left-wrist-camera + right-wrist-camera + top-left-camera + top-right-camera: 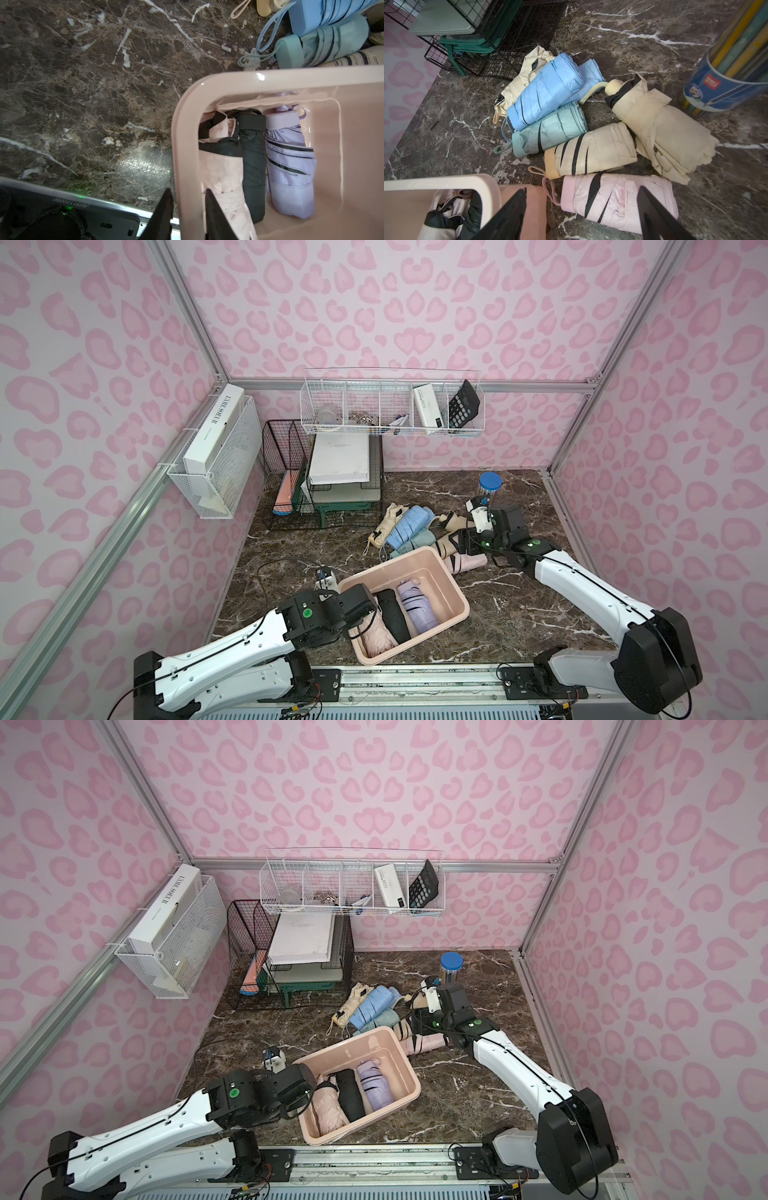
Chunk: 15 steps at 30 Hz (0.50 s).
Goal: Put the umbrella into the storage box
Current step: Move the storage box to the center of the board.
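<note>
Where the box (436,585) is set slantwise near the front of the table (519,614), its wall on the left arm's side is about to be clamped by the left gripper (188,191). One finger (164,207) is placed outside the wall and the other inside, and both are closing towards it. Three umbrellas are laid side by side in that end of the box: a pale umbrella (222,172) nearest that wall, a black umbrella (254,155) in the middle and a lilac umbrella (291,166) beyond it.

The right gripper (582,189) is held open, with its fingers spread wide, over a pink umbrella (623,199). This umbrella is laid flat on the table just beside the box's far side, outside it, and no grip on it is seen. Behind it a heap is formed by a striped umbrella (591,149), a teal umbrella (550,128), a blue umbrella (550,91) and two cream ones, all on the table.
</note>
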### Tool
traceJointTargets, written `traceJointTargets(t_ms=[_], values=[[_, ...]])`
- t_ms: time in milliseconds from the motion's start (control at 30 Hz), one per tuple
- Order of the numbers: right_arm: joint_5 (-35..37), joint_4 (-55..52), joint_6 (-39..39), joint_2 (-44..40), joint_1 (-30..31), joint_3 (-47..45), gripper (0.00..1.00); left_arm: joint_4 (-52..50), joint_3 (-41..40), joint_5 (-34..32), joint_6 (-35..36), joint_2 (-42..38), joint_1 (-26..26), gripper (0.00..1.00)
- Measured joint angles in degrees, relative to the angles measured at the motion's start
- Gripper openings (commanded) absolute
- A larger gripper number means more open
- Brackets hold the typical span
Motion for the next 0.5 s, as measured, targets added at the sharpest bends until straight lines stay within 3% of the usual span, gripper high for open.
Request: traceJointTargets(t_ms=[233,500], values=[[0.1,-1.6,-8.3,4.9,-1.3,6.1,0.77,-8.0,0.2,-0.2,6.9,-5.0,11.1,0.16],[-3.8,-10.5,-31.1,10.4,-0.9,12.3,0.78,-7.1,-0.8,1.7,18.1,-6.4,22.2,0.14]])
